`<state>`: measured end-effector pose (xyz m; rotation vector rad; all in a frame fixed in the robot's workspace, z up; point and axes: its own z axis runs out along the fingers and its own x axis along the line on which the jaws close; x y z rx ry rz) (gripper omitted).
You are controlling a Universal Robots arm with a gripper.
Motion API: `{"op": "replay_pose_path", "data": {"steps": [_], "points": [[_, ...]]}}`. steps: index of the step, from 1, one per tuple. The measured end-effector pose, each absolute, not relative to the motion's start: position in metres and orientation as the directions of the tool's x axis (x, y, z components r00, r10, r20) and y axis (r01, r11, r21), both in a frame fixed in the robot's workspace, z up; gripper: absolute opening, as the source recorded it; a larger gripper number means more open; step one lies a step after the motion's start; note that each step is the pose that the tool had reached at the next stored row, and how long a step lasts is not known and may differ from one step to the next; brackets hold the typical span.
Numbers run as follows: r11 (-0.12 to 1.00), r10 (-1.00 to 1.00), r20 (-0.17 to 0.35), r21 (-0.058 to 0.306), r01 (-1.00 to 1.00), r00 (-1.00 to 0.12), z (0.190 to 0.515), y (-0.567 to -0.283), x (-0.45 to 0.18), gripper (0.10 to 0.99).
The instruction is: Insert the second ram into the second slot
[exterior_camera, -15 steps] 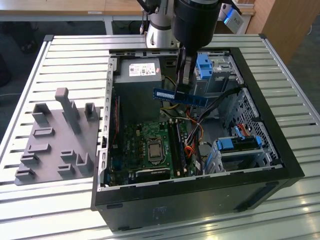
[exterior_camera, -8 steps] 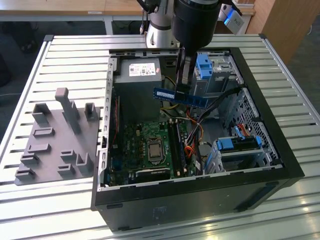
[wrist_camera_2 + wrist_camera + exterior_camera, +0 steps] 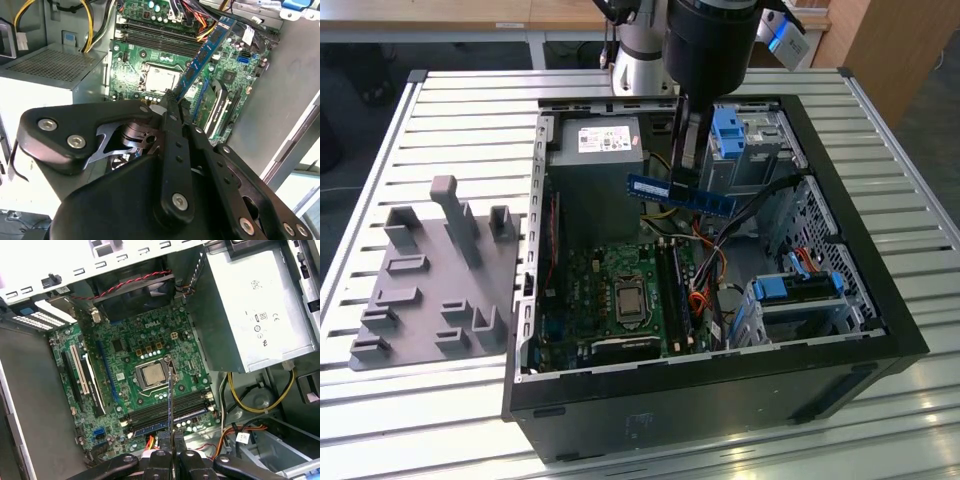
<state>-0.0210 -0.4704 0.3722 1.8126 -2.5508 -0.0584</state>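
Note:
My gripper (image 3: 687, 172) hangs over the open computer case (image 3: 820, 385), shut on the second ram (image 3: 681, 194), a long blue stick held level above the motherboard (image 3: 585, 300). In the second wrist view the ram (image 3: 206, 49) juts out from the shut fingertips (image 3: 173, 100). The first wrist view has the ram (image 3: 170, 395) edge-on, rising from the gripper (image 3: 170, 442). Below it lie the parallel memory slots (image 3: 165, 411), with a blue stick (image 3: 150, 428) seated in the row nearest the gripper. The ram is well above the slots (image 3: 677, 290) and touches nothing.
The grey power supply (image 3: 597, 160) fills the case's back corner, with yellow and orange cables (image 3: 250, 407) beside it. Blue-tabbed drive cages (image 3: 790, 300) stand on the exterior view's right. The processor socket (image 3: 151, 375) lies next to the slots. A grey fixture plate (image 3: 430, 280) rests left of the case.

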Motion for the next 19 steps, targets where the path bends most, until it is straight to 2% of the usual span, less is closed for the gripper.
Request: {"op": "replay_pose_path", "data": {"steps": [19], "points": [[0.405, -0.914, -0.012, 0.037, -0.914, -0.405, 0.3718, -0.4704, -0.0210, 0.137]]}}
